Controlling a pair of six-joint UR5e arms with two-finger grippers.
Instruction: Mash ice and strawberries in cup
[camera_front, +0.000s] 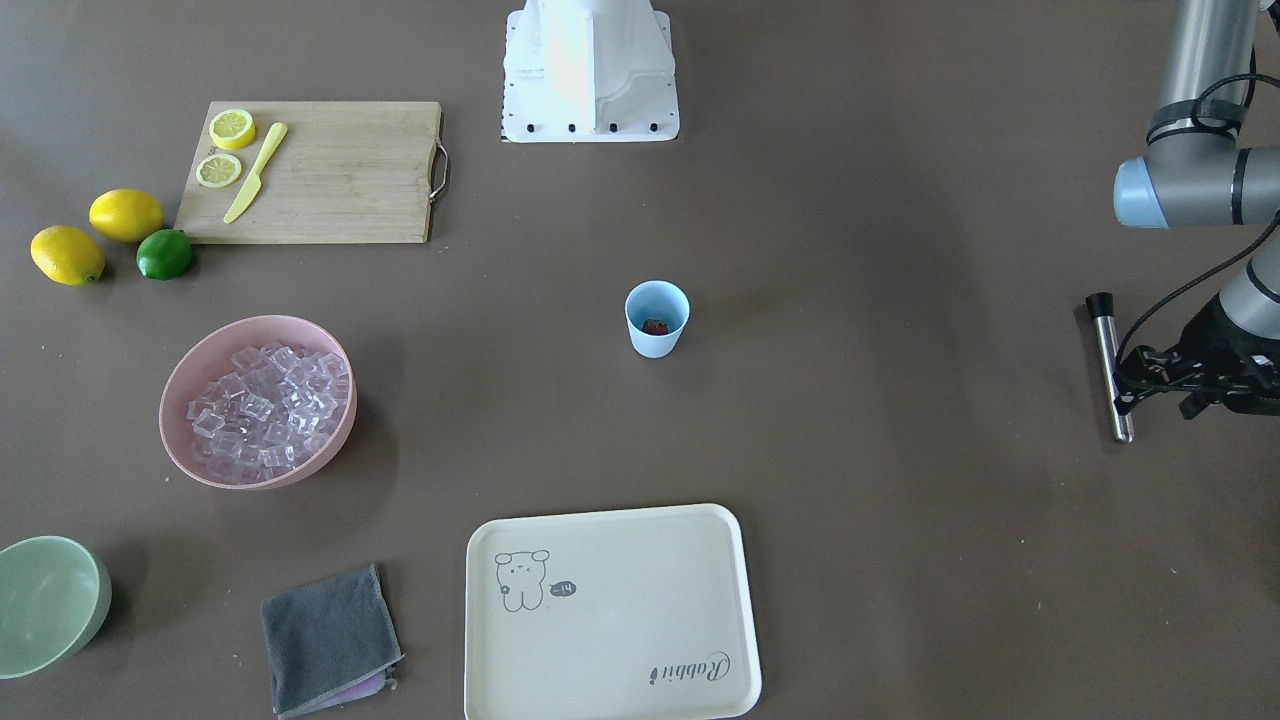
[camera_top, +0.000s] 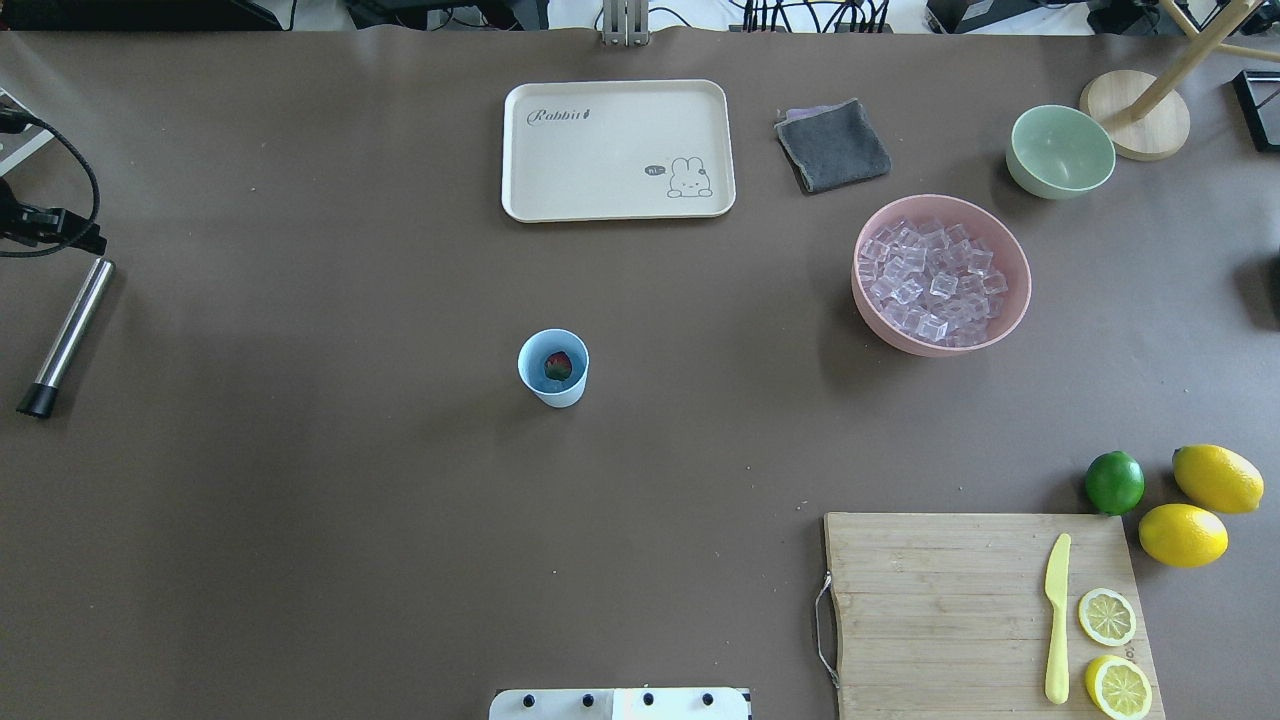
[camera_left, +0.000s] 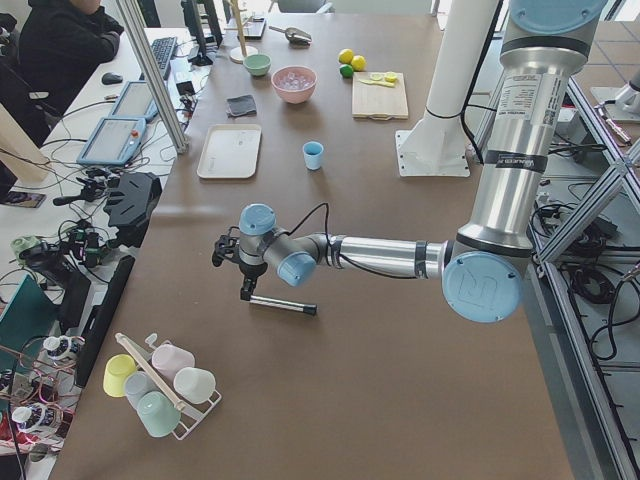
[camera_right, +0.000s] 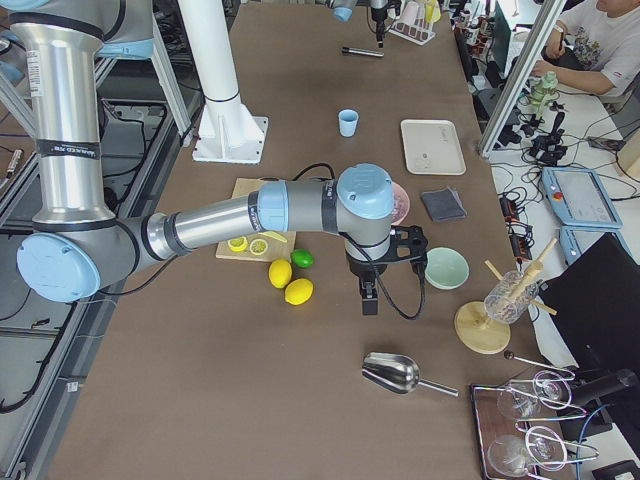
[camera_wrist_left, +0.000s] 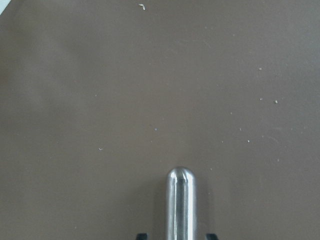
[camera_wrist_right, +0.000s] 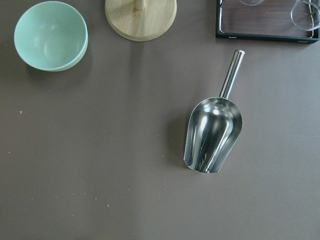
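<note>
Steel muddler (camera_wrist_left: 181, 205) lies below the left gripper's (camera_wrist_left: 177, 237) parted jaws

Light-blue cup (camera_front: 657, 320) upright mid-worktop (camera_front: 900, 550), one red strawberry (camera_front: 655, 327) inside. Ice (camera_front: 268, 408) heaped in pink bowl (camera_front: 250, 478), well apart from the cup on its left. Left gripper (camera_front: 1122, 392) at right edge, fingers at a steel rod (camera_front: 1108, 345), black cap end toward robot base (camera_front: 590, 80). Cream tray (camera_front: 620, 640) at the near edge.
</note>
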